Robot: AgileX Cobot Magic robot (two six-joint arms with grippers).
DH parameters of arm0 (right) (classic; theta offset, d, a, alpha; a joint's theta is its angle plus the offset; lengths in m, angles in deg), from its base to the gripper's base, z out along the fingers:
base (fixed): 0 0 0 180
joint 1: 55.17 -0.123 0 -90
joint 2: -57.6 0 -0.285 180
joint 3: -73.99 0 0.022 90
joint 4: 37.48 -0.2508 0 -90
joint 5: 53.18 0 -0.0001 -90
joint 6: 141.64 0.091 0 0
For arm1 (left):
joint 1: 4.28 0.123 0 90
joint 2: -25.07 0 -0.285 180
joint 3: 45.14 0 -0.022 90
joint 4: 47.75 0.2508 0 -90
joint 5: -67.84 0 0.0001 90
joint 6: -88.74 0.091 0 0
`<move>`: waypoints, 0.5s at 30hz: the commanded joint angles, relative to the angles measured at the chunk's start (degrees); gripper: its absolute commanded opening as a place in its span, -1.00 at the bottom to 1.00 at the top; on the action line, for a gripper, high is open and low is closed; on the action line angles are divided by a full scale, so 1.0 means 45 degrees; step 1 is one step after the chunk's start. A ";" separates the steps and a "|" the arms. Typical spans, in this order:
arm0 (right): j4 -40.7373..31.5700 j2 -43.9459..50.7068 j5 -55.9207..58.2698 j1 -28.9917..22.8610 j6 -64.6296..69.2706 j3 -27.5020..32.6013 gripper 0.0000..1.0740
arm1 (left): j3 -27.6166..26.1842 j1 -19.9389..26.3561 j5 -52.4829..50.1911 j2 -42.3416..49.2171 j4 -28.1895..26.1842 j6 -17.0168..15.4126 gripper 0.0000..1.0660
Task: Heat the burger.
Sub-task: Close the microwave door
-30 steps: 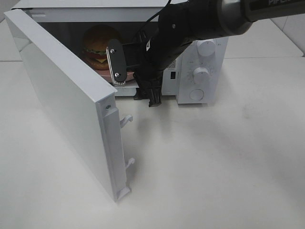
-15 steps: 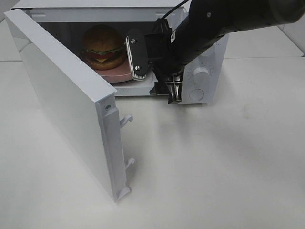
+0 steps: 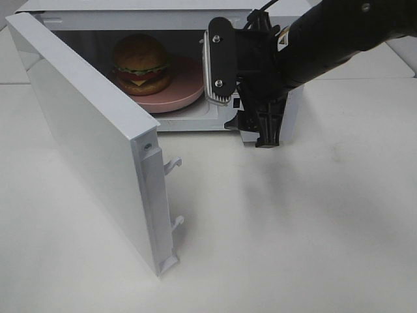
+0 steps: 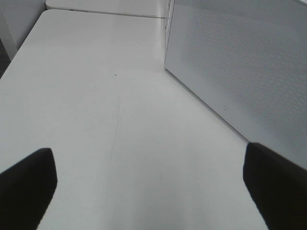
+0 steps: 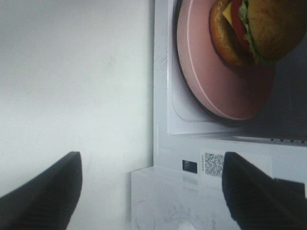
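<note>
Bright diffuse light, faint soft shadows, washed-out whites

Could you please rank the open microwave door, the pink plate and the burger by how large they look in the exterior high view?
1. Open white microwave door, by far the largest, though nearest the camera.
2. Flat pink round plate, partly covered.
3. Golden-brown domed burger, sitting on that plate.

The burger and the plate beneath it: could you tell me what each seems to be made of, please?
The burger looks like a moulded plastic or rubber replica: its bun has an even sheen and the layers have neat, uniform edges, though real food cannot be ruled out. The plate seems matte pink plastic or ceramic: smooth, without glare.
</note>
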 commanded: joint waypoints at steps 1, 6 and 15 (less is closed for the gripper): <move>-0.0025 0.0662 -0.0089 0.0038 0.0802 0.0446 0.42 | 0.0038 -0.0013 -0.0191 0.0293 -0.0064 0.0025 0.84; 0.0051 0.2165 -0.0051 0.0038 0.2165 0.1604 0.42 | 0.0038 -0.0013 -0.0191 0.0293 -0.0064 0.0025 0.84; 0.0025 0.4354 0.1248 0.0038 0.6825 0.3081 0.42 | 0.0038 -0.0013 -0.0191 0.0293 -0.0064 0.0025 0.84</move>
